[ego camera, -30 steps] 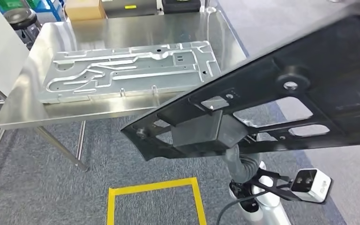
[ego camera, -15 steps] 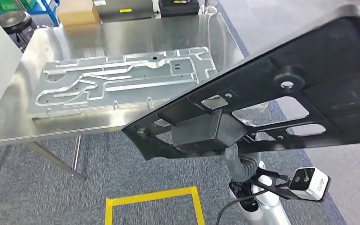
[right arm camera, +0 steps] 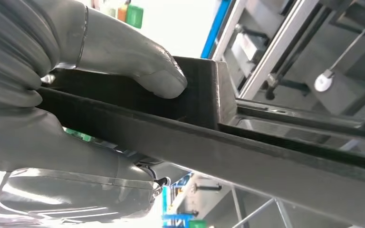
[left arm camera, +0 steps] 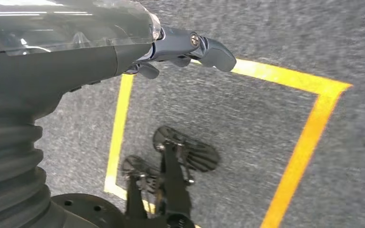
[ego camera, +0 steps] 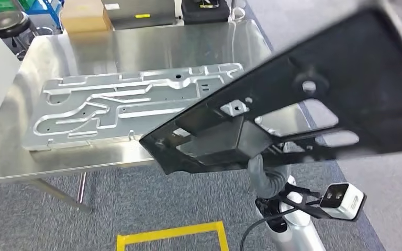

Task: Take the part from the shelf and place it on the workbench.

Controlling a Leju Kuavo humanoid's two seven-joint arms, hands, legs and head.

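One black part [ego camera: 340, 99], a flat frame with cut-out windows, fills the right half of the head view, tilted, its low corner near the frame's centre. My right hand [right arm camera: 76, 85] is clamped on it: the right wrist view shows my thumb [right arm camera: 142, 71] pressed on the part's upper face and the palm under its edge, a detail the head view hides beneath the part.

My left hand [left arm camera: 180, 47] hangs over grey carpet, fingers curled in, holding nothing. The left wrist view also shows one yellow tape square [left arm camera: 304, 118] on the floor.

Beyond the part: one steel counter [ego camera: 152, 47] with one machined aluminium plate [ego camera: 125, 104] lying flat on it. Upper left, past the counter: one cardboard box [ego camera: 85, 15]. No writing I can read.
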